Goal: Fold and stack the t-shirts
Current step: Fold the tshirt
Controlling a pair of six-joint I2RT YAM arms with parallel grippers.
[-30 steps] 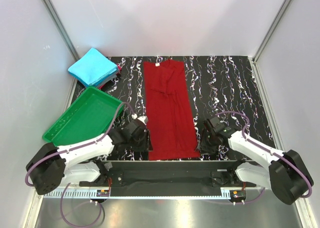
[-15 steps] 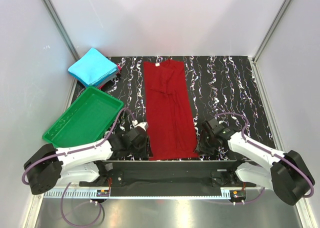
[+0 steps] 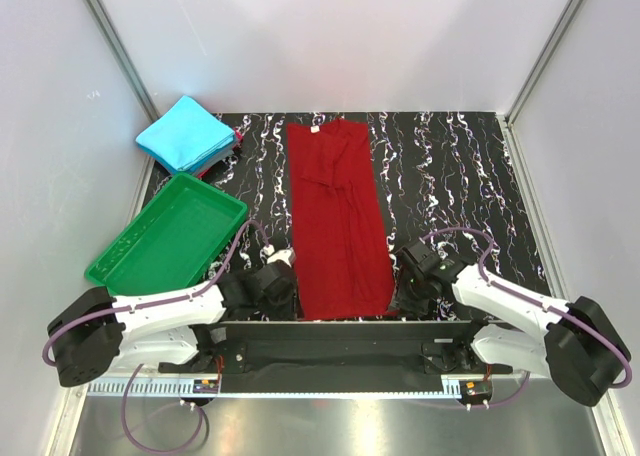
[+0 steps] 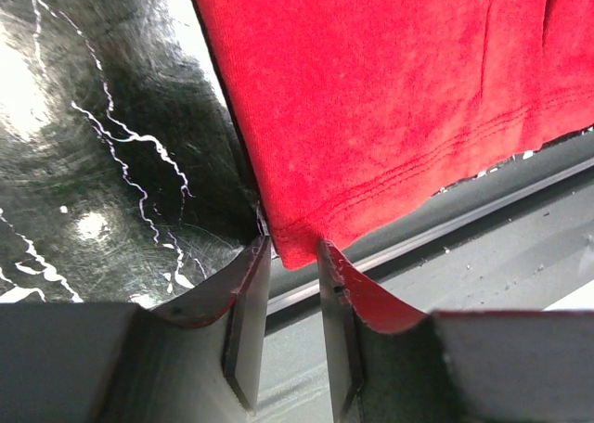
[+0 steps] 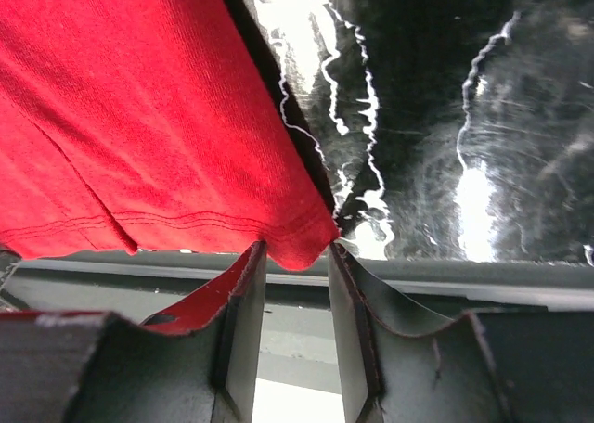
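Dark red t-shirt (image 3: 338,226) just reached at its hem, with left gripper (image 4: 292,251) and right gripper (image 5: 295,251) slid inward, parted astride the corners, ready to pinch

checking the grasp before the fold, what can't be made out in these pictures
- Top view: left pincer and right pincer fingertips, hidden under their own wrist bodies.
- Wrist views: rest of the red t-shirt, cut off by frame edges.
- Top view: item under the cyan t-shirt, covered, too small.
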